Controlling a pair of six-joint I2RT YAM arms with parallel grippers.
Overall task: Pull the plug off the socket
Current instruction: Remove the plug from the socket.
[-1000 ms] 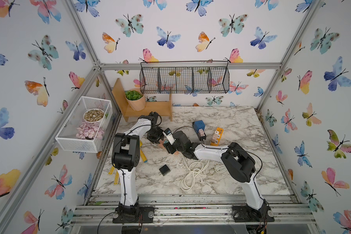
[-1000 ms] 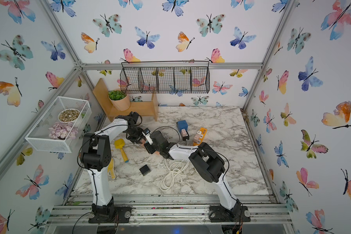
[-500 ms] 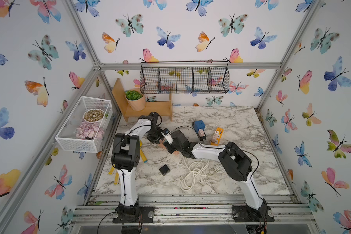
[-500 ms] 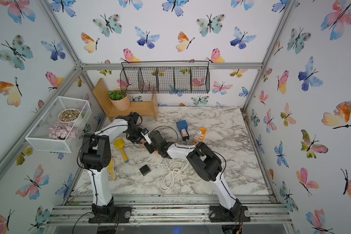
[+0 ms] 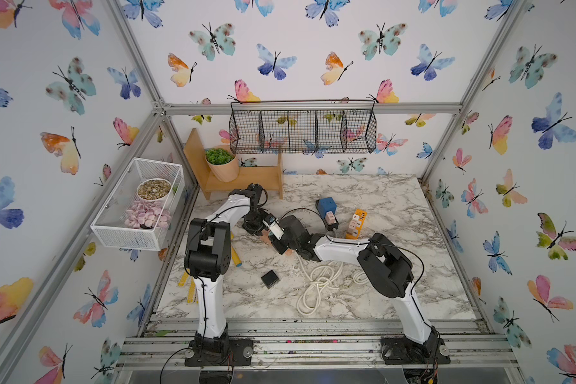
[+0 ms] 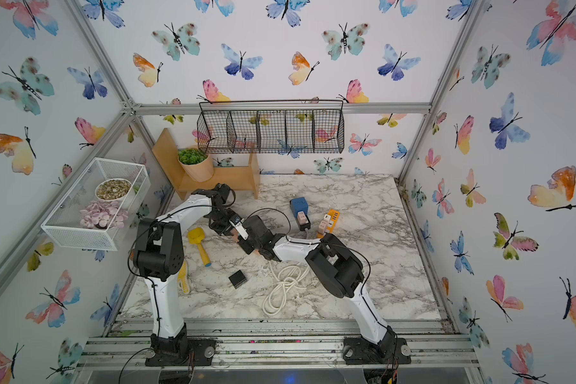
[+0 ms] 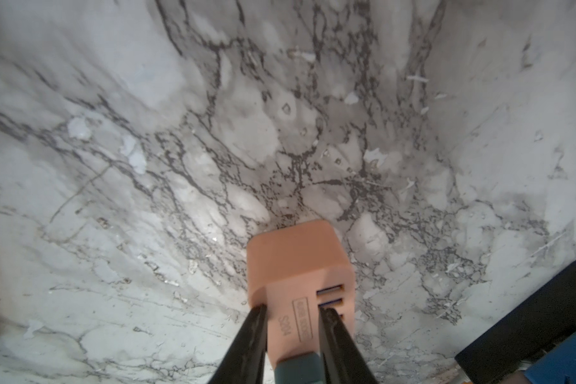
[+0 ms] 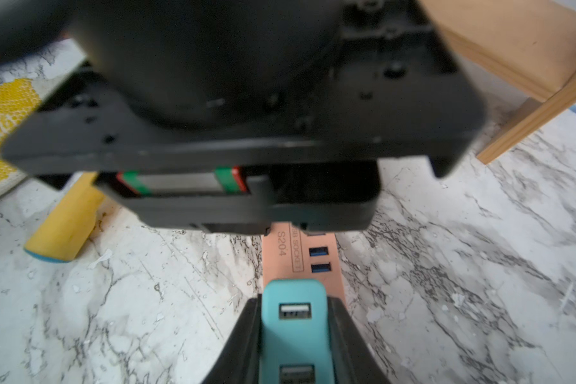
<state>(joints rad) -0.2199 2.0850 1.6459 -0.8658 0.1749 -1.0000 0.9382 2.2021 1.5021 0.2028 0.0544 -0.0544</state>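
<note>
Where the two arms meet, left of the middle of the surface [image 5: 379,206], the socket [image 7: 296,262] and plug [image 8: 293,332] sit joined end to end in one straight line. The socket is a salmon block marked S204, with blue ports on its upper face. The plug is teal, with two ports facing up. Their shared long axis runs level along the surface, from the left hand [image 7: 291,311] toward the right hand [image 8: 294,301]. In both top views it slants from rear left to front right. The plug's nose points at the left hand and meets the socket with no gap showing.

The left hand is clamped on the socket's narrower end, a finger [image 7: 256,332] on each side. The right hand faces it, its fingers [image 8: 246,332] pressed flat against the plug's two sides. The pair lies low over the surface; whether it touches I cannot tell. A yellow scoop [image 8: 64,226] lies near the left hand, and a wooden shelf [image 8: 529,66] stands beyond it.
</note>
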